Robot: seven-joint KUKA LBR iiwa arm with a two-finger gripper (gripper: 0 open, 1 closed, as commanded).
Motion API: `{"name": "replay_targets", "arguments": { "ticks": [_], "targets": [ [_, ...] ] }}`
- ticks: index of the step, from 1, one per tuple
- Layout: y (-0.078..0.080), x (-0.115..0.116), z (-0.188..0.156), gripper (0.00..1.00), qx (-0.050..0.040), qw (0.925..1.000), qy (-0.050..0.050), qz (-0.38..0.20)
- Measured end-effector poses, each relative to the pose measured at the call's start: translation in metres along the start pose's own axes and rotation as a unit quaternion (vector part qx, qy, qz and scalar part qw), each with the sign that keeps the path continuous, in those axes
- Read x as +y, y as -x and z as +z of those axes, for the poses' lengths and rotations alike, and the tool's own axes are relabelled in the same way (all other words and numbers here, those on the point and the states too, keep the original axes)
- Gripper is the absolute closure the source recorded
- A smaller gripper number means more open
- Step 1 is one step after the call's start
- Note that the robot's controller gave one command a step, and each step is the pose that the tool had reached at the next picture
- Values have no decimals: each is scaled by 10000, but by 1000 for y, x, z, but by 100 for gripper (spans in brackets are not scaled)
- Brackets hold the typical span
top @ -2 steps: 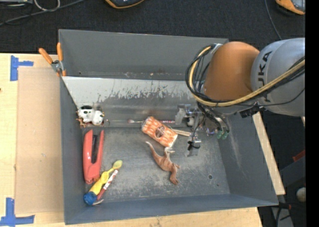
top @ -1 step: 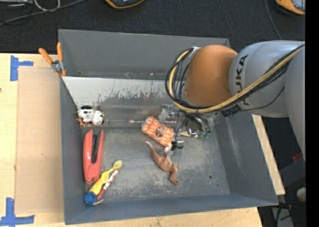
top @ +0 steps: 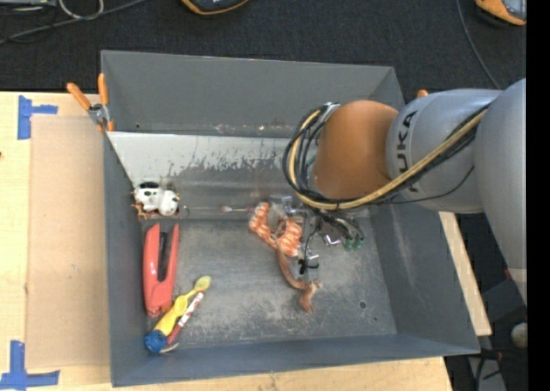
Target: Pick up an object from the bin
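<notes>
Centrally, the pincer (top: 307,252) hangs over a limp, curved orange-brown toy (top: 266,228).

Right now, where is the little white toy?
In the camera view, the white toy sits in the back left corner of the bin, against the back wall. The red pliers lie just in front of it.

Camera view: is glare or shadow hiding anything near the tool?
In the camera view, glare whitens the grey metal bin's back wall above the small white-and-black toy; the floor beneath the arm is shadowed, but the tool and the orange striped toy with a brown tail beside it are readable.
</notes>
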State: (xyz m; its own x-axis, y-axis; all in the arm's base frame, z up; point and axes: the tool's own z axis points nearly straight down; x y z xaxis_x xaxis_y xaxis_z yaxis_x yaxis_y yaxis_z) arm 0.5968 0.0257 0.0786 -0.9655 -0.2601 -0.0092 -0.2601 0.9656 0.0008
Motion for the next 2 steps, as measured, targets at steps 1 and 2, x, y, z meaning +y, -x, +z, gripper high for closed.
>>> {"name": "replay_targets", "arguments": {
  "ticks": [1,2],
  "targets": [
    [1,4,6,0,23,9962,-20,872],
    [-5,34,-47,0,39,9669,0,2551]
  ]
}}
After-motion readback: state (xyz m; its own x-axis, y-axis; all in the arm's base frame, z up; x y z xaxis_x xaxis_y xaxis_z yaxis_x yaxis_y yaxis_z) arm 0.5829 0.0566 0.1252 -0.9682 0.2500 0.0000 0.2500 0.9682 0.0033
